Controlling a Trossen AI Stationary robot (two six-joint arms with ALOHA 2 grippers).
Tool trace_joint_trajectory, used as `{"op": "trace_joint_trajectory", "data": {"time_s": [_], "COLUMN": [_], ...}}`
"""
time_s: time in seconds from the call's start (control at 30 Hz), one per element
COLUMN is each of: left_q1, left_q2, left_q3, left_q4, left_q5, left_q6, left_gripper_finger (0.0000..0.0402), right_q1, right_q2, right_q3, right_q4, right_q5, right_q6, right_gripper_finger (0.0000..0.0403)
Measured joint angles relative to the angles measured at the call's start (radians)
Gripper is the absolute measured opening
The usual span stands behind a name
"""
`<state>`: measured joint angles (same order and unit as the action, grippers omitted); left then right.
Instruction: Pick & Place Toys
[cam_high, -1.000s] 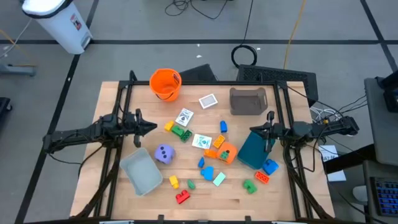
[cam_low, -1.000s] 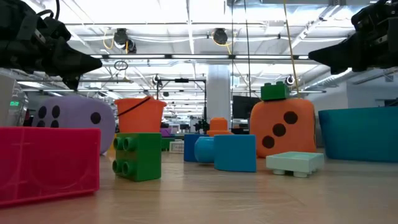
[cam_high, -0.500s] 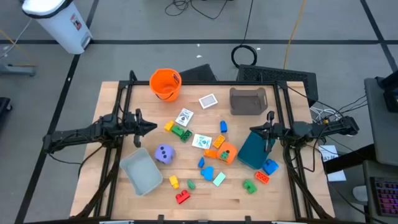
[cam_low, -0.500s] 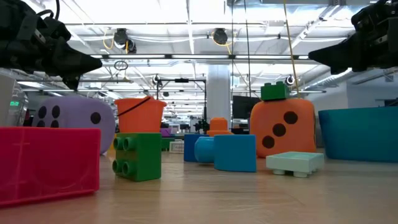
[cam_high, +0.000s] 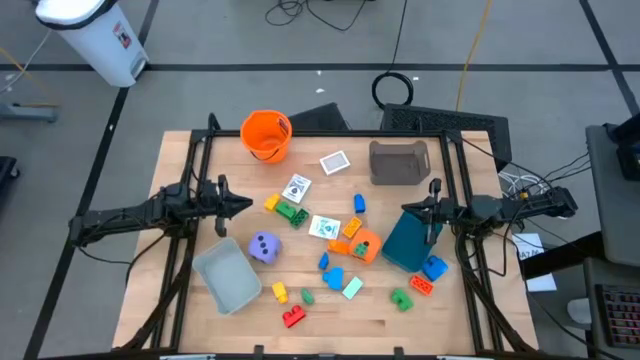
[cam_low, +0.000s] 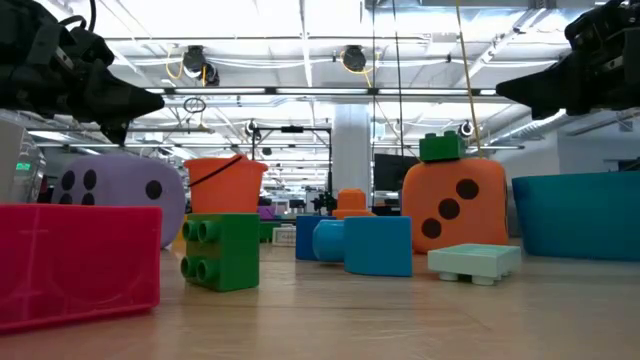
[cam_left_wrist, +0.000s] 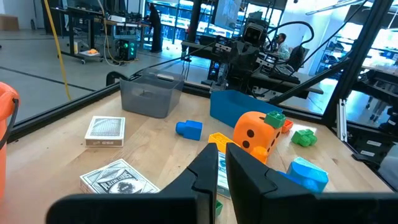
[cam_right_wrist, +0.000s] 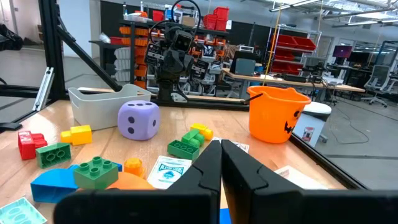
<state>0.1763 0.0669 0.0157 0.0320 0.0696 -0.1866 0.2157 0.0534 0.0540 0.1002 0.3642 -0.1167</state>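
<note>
My left claw (cam_high: 243, 204) and right claw (cam_high: 407, 209) are pressed together, empty, flanking the orange die (cam_high: 366, 245) among scattered toys.

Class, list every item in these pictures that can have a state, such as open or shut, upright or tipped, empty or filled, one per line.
Left gripper: shut, holding nothing, above the table's left side.
Right gripper: shut, holding nothing, above the teal bin.
Orange plastic bucket: upright, looks empty.
Dark grey plastic bin: upright, empty.
Light grey plastic bin: upright, empty.
Teal plastic bin: upright; contents unclear.
Purple dotted die: resting on the table.
Orange dotted die: green block on top.
</note>
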Motion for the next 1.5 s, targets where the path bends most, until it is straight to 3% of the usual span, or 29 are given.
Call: {"op": "trace_joint_trajectory", "data": {"time_s": [0.6, 0.83, 0.97, 1.17, 1.33, 1.5], "left_q1": [0.000, 0.000, 0.000, 0.000, 0.000, 0.000], "left_q2": [0.000, 0.000, 0.000, 0.000, 0.000, 0.000], "left_q3": [0.000, 0.000, 0.000, 0.000, 0.000, 0.000], "left_q4": [0.000, 0.000, 0.000, 0.000, 0.000, 0.027], "left_q5": [0.000, 0.000, 0.000, 0.000, 0.000, 0.000], "left_q6": [0.000, 0.000, 0.000, 0.000, 0.000, -0.001], "left_gripper_finger": [0.0042, 0.0042, 0.0042, 0.0042, 0.0042, 0.0042], "right_q1": [0.000, 0.000, 0.000, 0.000, 0.000, 0.000], "right_q2": [0.000, 0.000, 0.000, 0.004, 0.004, 0.013], "right_q3": [0.000, 0.000, 0.000, 0.000, 0.000, 0.000], "right_q4": [0.002, 0.061, 0.091, 0.165, 0.246, 0.247], "right_q5": [-0.001, -0.001, -0.001, 0.001, 0.114, 0.133], "right_q6": [0.004, 0.276, 0.349, 0.354, 0.273, 0.267], "right_gripper_finger": [0.0004, 0.0004, 0.0004, 0.0004, 0.0004, 0.0004]}}
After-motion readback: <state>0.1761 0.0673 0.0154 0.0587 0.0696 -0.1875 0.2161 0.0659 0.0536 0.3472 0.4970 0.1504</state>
